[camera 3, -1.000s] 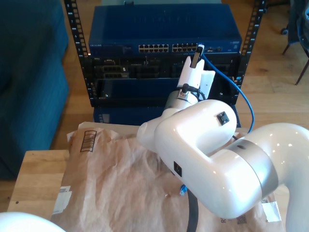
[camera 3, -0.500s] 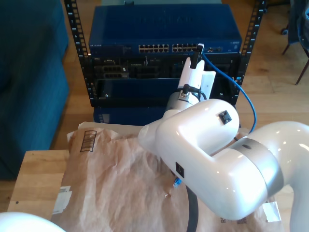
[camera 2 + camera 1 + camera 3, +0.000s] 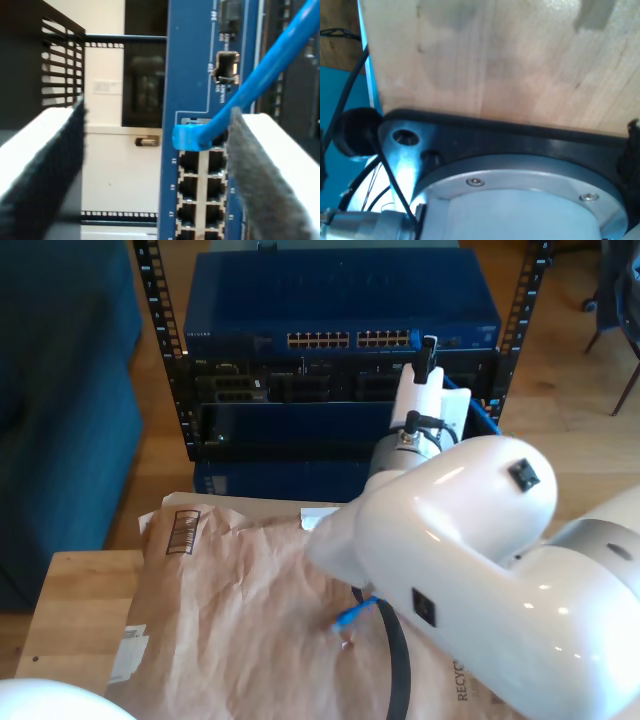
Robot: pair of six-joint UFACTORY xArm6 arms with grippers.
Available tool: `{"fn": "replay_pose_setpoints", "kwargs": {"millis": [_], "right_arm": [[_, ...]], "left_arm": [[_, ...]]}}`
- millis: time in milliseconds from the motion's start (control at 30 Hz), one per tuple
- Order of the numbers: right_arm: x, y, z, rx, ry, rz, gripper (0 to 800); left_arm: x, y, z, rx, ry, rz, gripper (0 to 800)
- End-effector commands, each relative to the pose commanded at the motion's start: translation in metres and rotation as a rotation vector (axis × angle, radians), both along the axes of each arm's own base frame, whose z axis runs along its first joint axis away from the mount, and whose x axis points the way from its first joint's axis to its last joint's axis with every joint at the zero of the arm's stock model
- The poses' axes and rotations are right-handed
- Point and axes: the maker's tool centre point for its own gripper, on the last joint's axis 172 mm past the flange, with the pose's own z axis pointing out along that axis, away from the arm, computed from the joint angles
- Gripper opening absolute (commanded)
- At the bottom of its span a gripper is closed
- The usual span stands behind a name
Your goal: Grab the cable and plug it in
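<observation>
Switch sits in the rack, ports facing the table so an arm can reach them. My second gripper hangs before the port block, jaws wide apart and empty, which suggests release. Cable runs between the pads; its plug seems seated in a port. Its other plug lies on the brown paper. My first gripper's jaws are open.
</observation>
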Motion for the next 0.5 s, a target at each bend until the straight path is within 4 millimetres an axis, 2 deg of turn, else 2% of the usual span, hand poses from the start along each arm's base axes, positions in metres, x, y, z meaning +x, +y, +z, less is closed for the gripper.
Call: {"fn": "replay_pose_setpoints", "kwargs": {"millis": [133,233,367,500], "right_arm": [[-0.005,-0.001,-0.003,0.03,0.071,0.037,577],[-0.006,-0.009,0.004,0.027,0.102,0.048,587],[-0.002,-0.038,0.015,-0.018,0.163,0.049,671],[0.005,-0.067,0.024,-0.036,0.233,0.064,707]], "left_arm": [[0.0,0.0,0.0,0.0,0.0,0.0,800],[0.0,0.0,0.0,0.0,0.0,0.0,800],[0.0,0.0,0.0,0.0,0.0,0.0,800],[0.0,0.0,0.0,0.0,-0.001,0.001,800]]}}
